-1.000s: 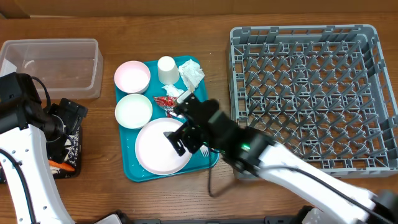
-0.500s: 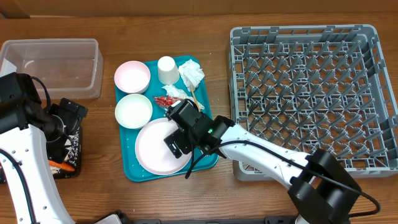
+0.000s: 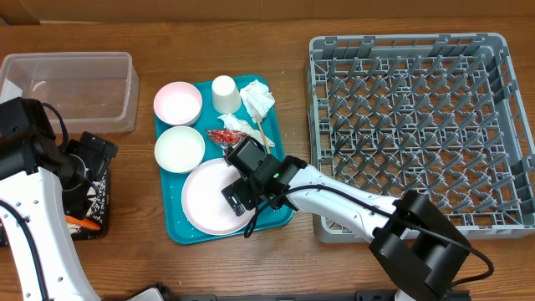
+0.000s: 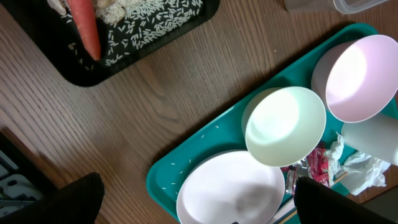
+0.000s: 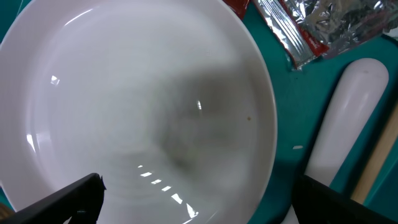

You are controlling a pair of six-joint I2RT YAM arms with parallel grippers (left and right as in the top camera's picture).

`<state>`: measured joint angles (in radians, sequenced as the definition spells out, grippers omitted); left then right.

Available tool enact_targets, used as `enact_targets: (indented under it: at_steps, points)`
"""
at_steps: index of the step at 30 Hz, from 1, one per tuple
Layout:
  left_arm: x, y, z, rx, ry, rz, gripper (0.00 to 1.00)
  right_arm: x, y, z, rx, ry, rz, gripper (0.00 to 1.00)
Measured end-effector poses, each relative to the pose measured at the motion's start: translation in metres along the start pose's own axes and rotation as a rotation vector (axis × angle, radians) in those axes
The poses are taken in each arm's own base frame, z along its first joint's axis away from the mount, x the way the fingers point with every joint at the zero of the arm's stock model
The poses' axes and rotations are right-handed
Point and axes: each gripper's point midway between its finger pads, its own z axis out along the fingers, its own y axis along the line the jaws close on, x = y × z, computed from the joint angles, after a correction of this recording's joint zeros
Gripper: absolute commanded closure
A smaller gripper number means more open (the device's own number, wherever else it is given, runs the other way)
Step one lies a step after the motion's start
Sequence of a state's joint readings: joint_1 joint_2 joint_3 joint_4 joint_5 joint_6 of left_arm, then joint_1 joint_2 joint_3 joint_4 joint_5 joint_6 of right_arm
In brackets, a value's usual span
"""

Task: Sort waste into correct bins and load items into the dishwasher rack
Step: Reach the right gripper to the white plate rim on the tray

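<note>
At the far left of the overhead view, the clear tub [image 3: 71, 84] sits on the wooden table [image 3: 251, 33], and just nearer lies the black tray [image 3: 99, 201], mostly hidden under the left gripper [image 3: 90, 171]. Only an end of the carrot [image 3: 84, 223] shows there. The left wrist view shows more: the carrot lies smooth and orange on the tray among scattered rice [image 4: 149, 28]. That gripper's dark fingers sit at opposite lower corners of the frame – spread wide, holding nothing.

Next comes the teal tray [image 3: 177, 230]. It carries a pinkish-white far bowl [image 3: 177, 103], a near bowl [image 3: 179, 148], an upright cup [image 3: 224, 92], a crumpled napkin [image 3: 257, 99], the red-and-silver foil wrapper [image 3: 221, 134] and the chopsticks [image 3: 261, 132]. The round plate [image 3: 205, 205] lies at its near end, glossy and bare. The right gripper [image 3: 239, 177] hangs over the plate's right side – fingers wide apart, gripping nothing. Its wrist view shows the white fork [image 5: 345, 118] beside the plate's rim, which the arm covers from above.

Rightmost, the grey rack [image 3: 418, 125] stands with its pegs bare.
</note>
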<state>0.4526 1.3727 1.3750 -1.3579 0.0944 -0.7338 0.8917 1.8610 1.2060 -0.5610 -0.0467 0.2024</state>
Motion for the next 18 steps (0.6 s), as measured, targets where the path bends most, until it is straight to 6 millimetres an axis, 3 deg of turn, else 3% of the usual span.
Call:
enact_targets:
  at_steps: [7, 18]
  points:
    - [0.000, 0.000, 0.000, 0.000, 0.000, 0.000, 0.00, -0.005, 0.008, 0.001, -0.046, -0.018, 0.013, 0.00]
    - [0.000, 0.000, 0.000, 0.000, 0.000, 0.000, 0.00, 0.002, -0.007, 0.022, 0.034, 0.008, 0.118, 0.00]
